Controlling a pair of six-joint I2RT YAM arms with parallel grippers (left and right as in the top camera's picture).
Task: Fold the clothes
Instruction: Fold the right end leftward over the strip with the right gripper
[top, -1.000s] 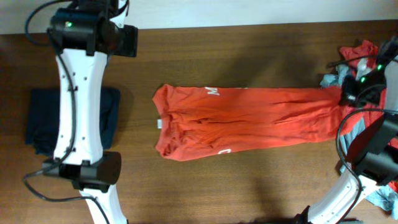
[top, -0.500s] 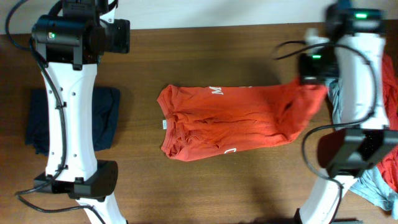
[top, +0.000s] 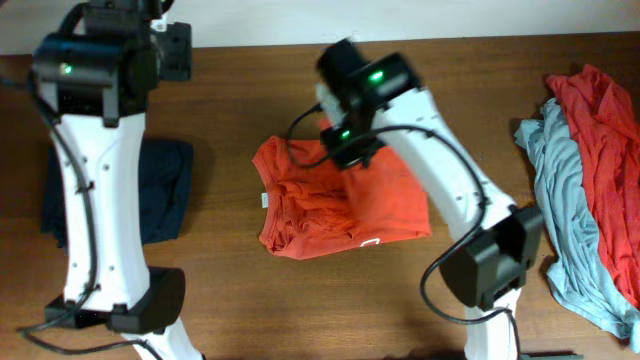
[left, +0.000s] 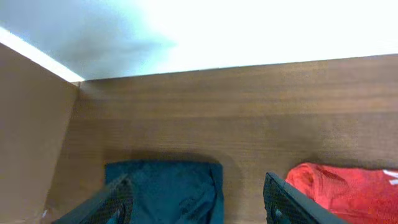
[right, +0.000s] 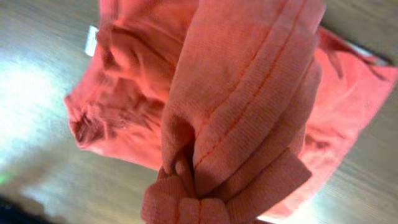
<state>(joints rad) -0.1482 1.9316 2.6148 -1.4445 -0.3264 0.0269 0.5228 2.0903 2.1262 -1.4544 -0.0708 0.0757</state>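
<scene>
An orange-red shirt (top: 330, 205) lies at the table's middle, its right part doubled back over the left. My right gripper (top: 345, 150) is over the shirt's upper middle, shut on the bunched hem of the orange-red shirt (right: 249, 124), which hides the fingers in the right wrist view. My left gripper (left: 199, 202) is open and empty, raised at the far left edge of the table; below it the left wrist view shows a folded dark teal garment (left: 165, 190) and the shirt's collar end (left: 348, 190).
The folded dark teal garment (top: 165, 185) lies at the left, partly under the left arm. A pile of grey-blue and red clothes (top: 580, 170) lies at the right edge. The pale wall runs along the table's far edge.
My right gripper has carried the shirt's hem from the far right leftward across the table, folding the shirt over itself. The left arm has shifted slightly left.
</scene>
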